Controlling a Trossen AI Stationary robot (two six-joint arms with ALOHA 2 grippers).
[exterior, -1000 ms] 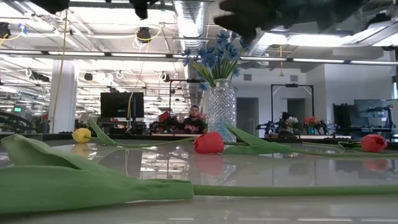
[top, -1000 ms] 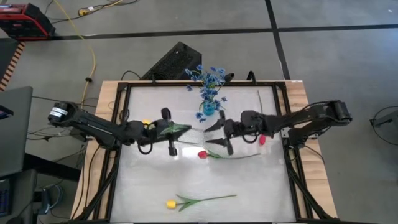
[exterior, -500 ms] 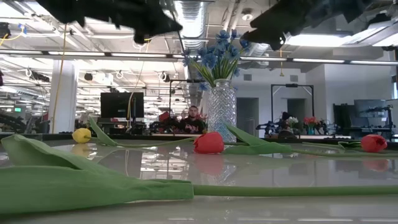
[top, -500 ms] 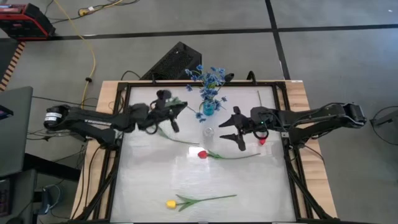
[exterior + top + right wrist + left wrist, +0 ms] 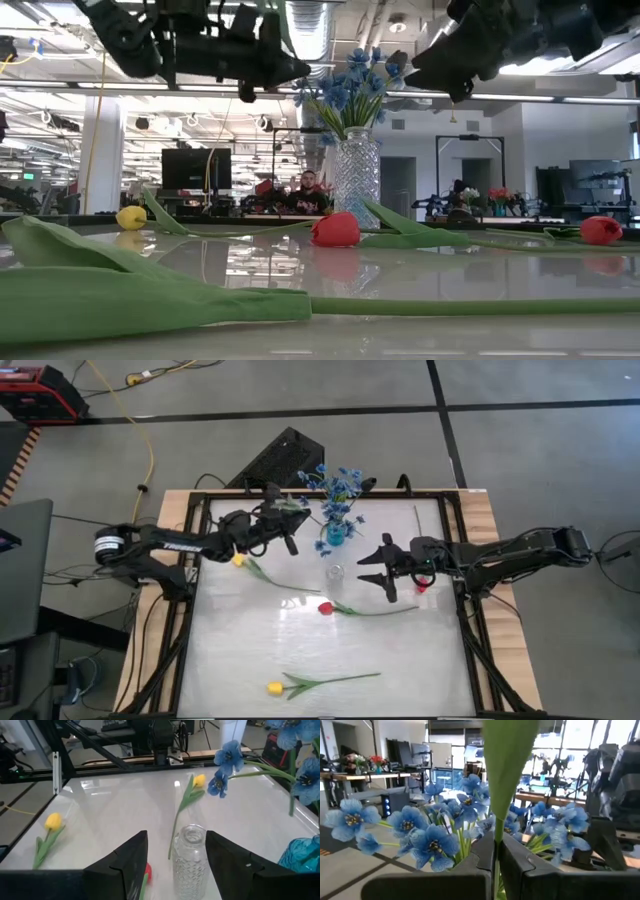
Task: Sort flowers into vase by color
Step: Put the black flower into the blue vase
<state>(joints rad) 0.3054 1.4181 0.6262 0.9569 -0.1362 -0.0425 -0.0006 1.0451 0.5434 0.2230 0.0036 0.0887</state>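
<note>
Green leaf (image 5: 248, 566) is carried toward the blue vase (image 5: 335, 573), away from counter centre.
Left gripper (image 5: 285, 523) jaws are clamped on its stem; right gripper (image 5: 385, 567) jaws are held open at the clear vase.

We see a table (image 5: 250, 650) with a glossy white top that mirrors the ceiling lights and the red tulip (image 5: 335, 229); its edges look like pale wood, with a matt black metal frame. The clear vase (image 5: 190, 855) is cut glass, faceted and shiny. The blue vase (image 5: 335, 532) looks like translucent plastic. The blue blossoms (image 5: 427, 837) have a soft, cloth-like matt surface. Both hands, left (image 5: 496, 865) and right (image 5: 176, 855), are matt black plastic.
</note>
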